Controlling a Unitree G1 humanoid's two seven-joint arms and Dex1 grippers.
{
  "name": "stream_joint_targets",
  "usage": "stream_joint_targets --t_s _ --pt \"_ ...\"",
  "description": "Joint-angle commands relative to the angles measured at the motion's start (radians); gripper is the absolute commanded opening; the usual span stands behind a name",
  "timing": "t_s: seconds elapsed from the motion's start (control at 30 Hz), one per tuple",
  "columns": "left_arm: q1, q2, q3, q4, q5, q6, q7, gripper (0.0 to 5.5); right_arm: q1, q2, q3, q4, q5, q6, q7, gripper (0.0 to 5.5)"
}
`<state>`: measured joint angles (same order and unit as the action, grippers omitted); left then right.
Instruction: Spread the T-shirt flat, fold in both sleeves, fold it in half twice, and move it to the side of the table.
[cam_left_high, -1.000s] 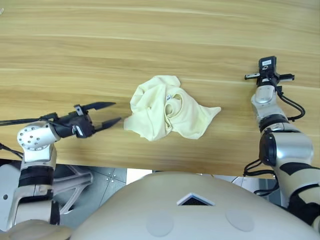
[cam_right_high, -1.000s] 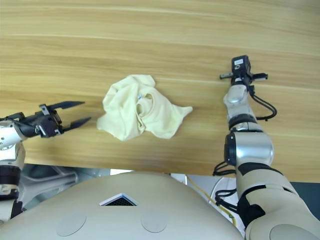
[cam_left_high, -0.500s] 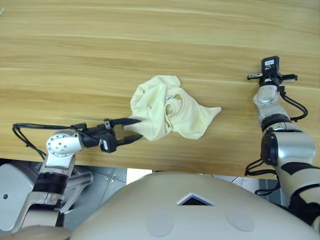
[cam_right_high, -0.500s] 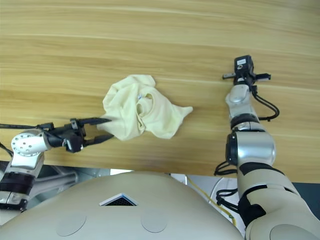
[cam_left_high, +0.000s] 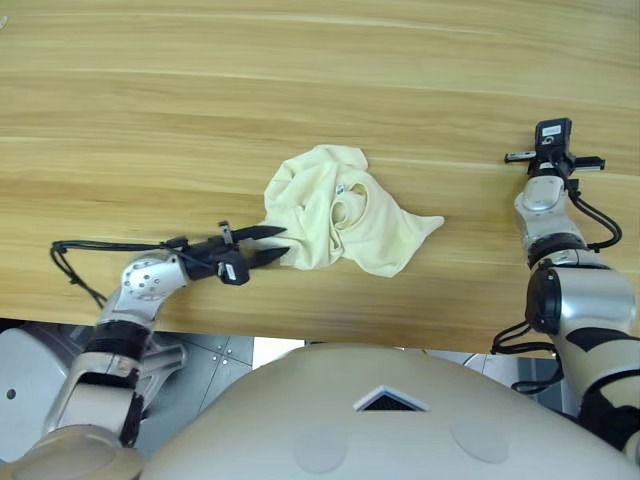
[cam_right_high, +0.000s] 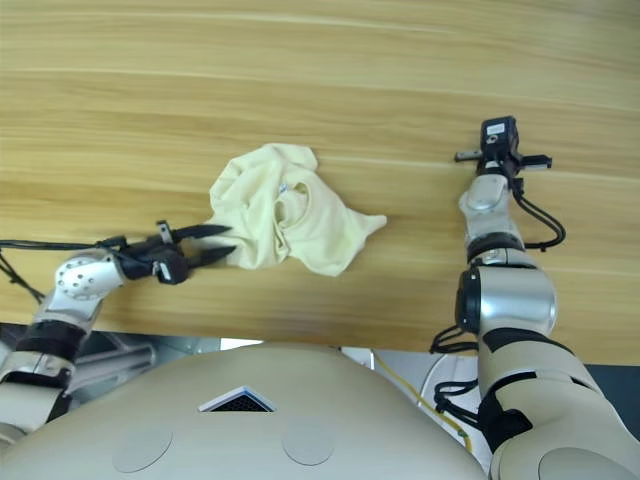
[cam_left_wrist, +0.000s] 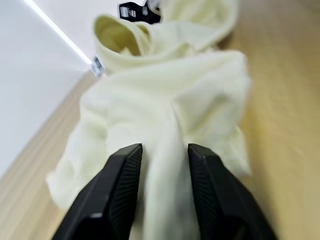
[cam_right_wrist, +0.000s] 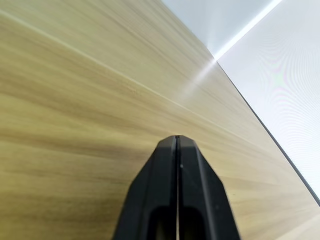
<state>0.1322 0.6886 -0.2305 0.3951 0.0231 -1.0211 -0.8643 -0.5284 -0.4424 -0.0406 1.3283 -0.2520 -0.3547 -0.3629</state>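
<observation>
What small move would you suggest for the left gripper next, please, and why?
Probably close the left gripper on the T-shirt. Its fingers stand open on either side of a fold at the crumpled shirt's edge, so a firm grip seems needed before pulling the cloth out flat on the table.

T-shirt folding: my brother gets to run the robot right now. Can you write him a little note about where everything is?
Left gripper: open, straddling a ridge of cloth at the near left edge of the T-shirt, not clamped on it.
Right gripper: shut, holding nothing, over bare table off to the shirt's right.
T-shirt: crumpled in a heap mid-table, towards the front edge.
Done: nothing yet.
Left to do: spread it flat, fold in both sleeves, fold in half twice, move it to the side of the table.
</observation>
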Motion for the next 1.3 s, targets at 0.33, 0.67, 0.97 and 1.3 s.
stream_joint_targets --t_s 0.33,0.67,0.97,1.3 --pt "0.066 0.104 -0.015 -0.155 -0.201 0.085 -0.084 1.73 0.023 0.012 0.020 0.026 -0.019 0.041 0.003 0.02" --pt "-0.008 0.039 -0.057 -0.119 -0.137 0.106 -0.083 1.73 0.009 0.024 0.024 0.022 -0.018 0.030 0.001 0.02" --pt "-0.048 -0.011 -0.070 -0.078 -0.138 0.106 -0.079 1.73 0.015 0.029 0.027 0.023 -0.020 0.024 0.002 0.02" --pt "-0.069 -0.025 -0.077 -0.022 -0.074 0.133 -0.070 1.13 0.021 0.024 0.016 0.020 -0.010 0.009 -0.002 0.02"
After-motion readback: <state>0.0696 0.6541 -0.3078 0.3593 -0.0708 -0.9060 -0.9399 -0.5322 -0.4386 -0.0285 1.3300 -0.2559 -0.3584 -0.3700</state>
